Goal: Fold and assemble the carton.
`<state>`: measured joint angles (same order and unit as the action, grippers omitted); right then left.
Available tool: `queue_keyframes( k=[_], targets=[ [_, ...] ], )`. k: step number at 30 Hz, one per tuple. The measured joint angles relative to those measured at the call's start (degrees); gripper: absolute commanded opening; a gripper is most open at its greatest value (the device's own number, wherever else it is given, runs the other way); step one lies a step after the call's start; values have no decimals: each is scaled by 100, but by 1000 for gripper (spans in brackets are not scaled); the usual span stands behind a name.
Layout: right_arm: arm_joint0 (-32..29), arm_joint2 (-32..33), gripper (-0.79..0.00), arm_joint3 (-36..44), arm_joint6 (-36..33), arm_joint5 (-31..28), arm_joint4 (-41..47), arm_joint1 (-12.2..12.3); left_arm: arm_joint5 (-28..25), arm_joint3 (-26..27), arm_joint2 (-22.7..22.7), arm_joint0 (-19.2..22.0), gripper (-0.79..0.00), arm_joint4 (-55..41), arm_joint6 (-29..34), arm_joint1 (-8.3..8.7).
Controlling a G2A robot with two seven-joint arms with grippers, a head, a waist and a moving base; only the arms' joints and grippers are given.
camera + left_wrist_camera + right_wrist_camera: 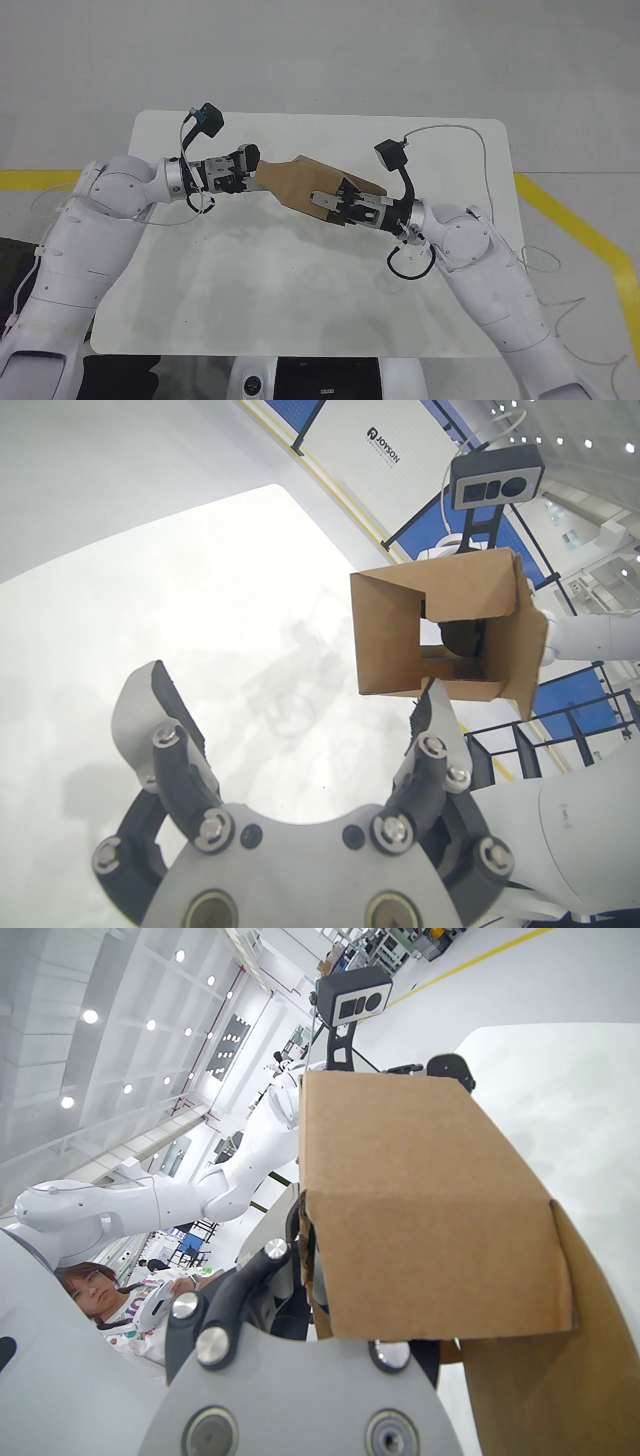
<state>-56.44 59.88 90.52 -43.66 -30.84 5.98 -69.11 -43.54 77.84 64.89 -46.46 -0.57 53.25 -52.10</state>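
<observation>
Above your white tabletop [300, 300], the carton [295, 178] hangs in mid-air, already squared into an open-ended tube. Your right gripper [335, 202] pinches one wall with its fingers, while the left gripper [248, 168] sits at the opposite mouth, fingers spread, one tip at the rim. End flaps, by the look of it, are yet to be folded shut.

- A white bench [300, 310] with rounded corners stood on a pale grey floor [320, 50].
- A yellow line [30, 181] ran across the floor past the bench's sides.
- Blue panels [575, 695] in black frames stood well beyond the bench.
- Round ceiling lights [90, 1016] shone overhead.
</observation>
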Motion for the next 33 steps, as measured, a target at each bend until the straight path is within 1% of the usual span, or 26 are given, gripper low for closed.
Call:
queue_keyframes(
  k=[4, 6, 13, 18, 22, 28, 33],
  targets=[
    [66, -99, -785, -45, -27, -10, 16, -22, -77, -42, -70, 51, 0, -29, 14, -13],
    [90, -139, -785, -72, -29, -12, 22, -32, -37, 59, -62, 39, 0, -64, 32, -6],
    [197, -314, -785, -183, -23, -34, 56, -80, 117, 586, 0, -195, 0, -136, 193, 52],
    [235, -340, -785, -247, -14, -68, 62, -93, 120, 701, 17, -284, 0, -120, 223, 73],
    [209, -292, -785, -254, -25, -67, 45, -83, 108, 625, 21, -283, 0, -85, 212, 81],
    [80, -108, -785, -200, -54, 1, -41, -31, 159, 204, 146, -154, 0, -64, 36, 92],
    [-21, 22, -785, -161, -102, 88, -101, 9, 107, 18, 249, -107, 0, -114, -15, 112]
  ],
)
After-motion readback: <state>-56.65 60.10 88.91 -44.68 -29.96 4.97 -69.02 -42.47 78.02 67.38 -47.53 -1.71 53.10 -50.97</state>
